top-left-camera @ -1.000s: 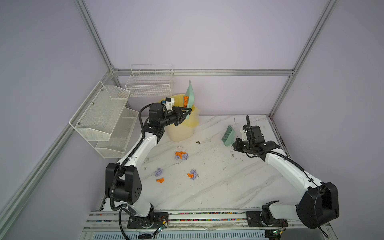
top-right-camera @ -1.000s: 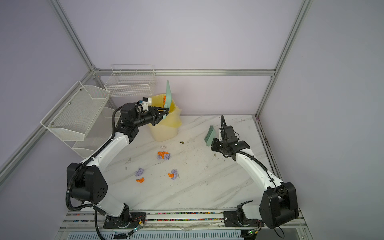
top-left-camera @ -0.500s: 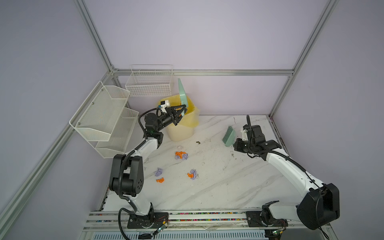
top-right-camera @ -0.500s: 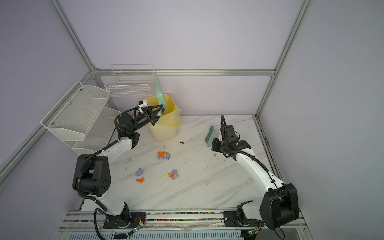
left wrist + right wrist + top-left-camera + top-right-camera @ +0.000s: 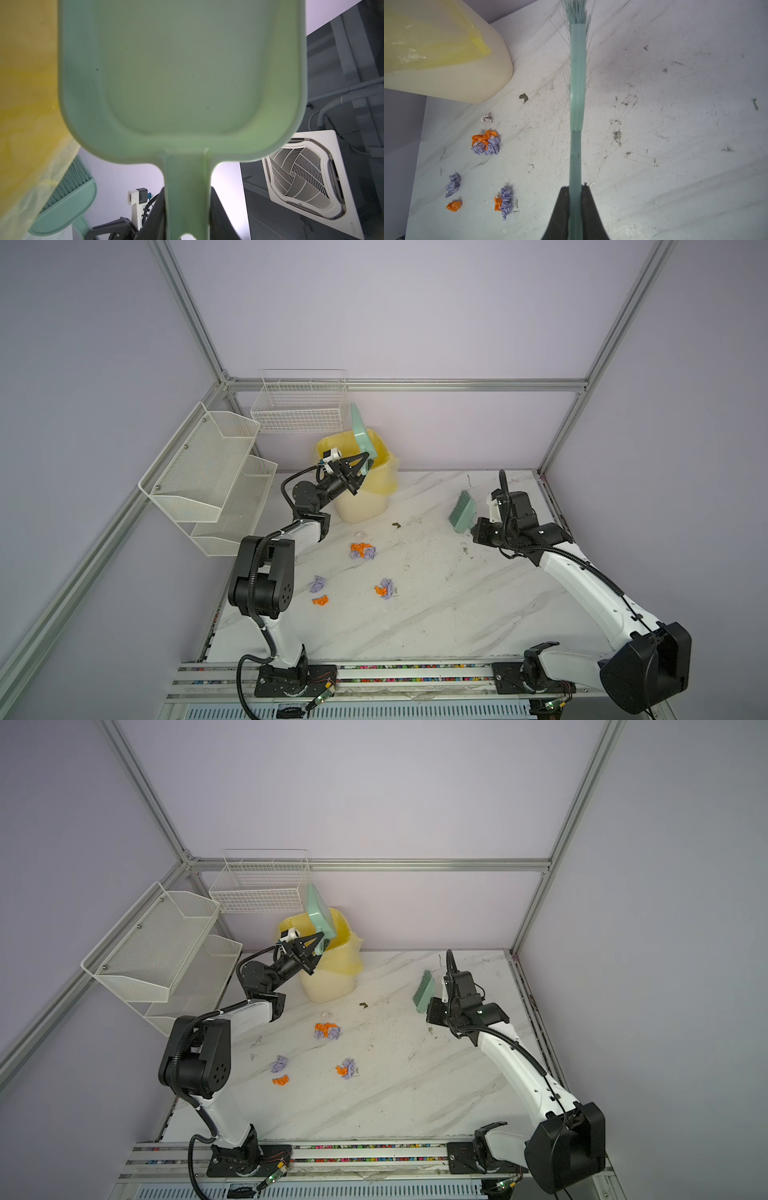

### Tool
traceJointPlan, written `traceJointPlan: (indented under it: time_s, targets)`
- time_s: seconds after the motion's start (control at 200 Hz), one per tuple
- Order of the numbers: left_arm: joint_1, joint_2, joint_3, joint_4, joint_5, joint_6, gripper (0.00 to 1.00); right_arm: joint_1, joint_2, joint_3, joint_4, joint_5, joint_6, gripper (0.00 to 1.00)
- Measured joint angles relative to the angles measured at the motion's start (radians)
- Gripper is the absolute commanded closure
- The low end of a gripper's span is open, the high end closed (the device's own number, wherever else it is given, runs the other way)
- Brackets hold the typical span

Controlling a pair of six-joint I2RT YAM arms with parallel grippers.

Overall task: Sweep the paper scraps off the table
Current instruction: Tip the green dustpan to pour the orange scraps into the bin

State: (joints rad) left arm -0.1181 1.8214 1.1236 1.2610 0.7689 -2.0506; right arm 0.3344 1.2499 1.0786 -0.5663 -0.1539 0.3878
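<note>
Two-armed sweeping cell, read from left to right. On the left wall hangs a two-tier mesh rack (image 5: 208, 472), and on the back wall beside it a wire basket (image 5: 299, 406). The left gripper (image 5: 362, 466) is raised over the far-left corner region of the table (image 5: 457, 614); its jaws pinch the handle of a mint-green dustpan (image 5: 360, 435), as the left wrist view confirms (image 5: 187, 216). The dustpan stands on edge, pan uppermost, above the mouth of a cream bin (image 5: 365, 502) lined with a yellow bag; the pan's interior (image 5: 182, 72) carries only a few dark specks. The bin stands at the table's far edge, left of its middle.

The paper scraps (image 5: 362, 550) lie on the left half of the table in loose groups: an orange-and-lavender cluster just in front of the bin, one pale wad (image 5: 360, 534) between that cluster and the bin, a lavender wad (image 5: 317, 583) and an orange wad (image 5: 320, 600) near the left edge, and an orange-and-lavender pair (image 5: 384, 588) toward the middle. A small dark speck (image 5: 395, 524) lies right of the bin.

Toward the far-right corner the right gripper (image 5: 474, 530) is pressed together on the handle of a mint-green brush (image 5: 461, 510), seen edge-on in the right wrist view (image 5: 576, 104), bristles pointing to the far edge and well apart from the scraps. Whether the bristles touch the table cannot be told.
</note>
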Motion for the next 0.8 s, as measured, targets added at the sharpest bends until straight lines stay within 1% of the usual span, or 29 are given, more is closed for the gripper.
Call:
traceJointPlan:
  time_s: [0.155,0.26,0.35,0.6,0.8]
  targets:
    - [0.0,0.0,0.0,0.002,0.0,0.005,0.88,0.0,-0.001,0.0,-0.008,0.001,0.0,1.0]
    - [0.0,-0.02,-0.01,-0.043,0.001,0.044,0.88,0.0,-0.001,0.001,-0.015,0.008,-0.002,1.0]
    - [-0.001,-0.072,-0.013,-0.159,0.009,0.118,0.88,0.0,-0.002,0.002,-0.019,0.017,-0.013,1.0]
    - [-0.016,-0.281,-0.013,-0.582,0.021,0.444,0.87,0.0,-0.043,-0.008,-0.021,0.023,-0.021,1.0]
    - [-0.034,-0.341,-0.013,-0.837,0.005,0.615,0.87,0.0,-0.065,-0.01,-0.021,0.024,-0.024,1.0]
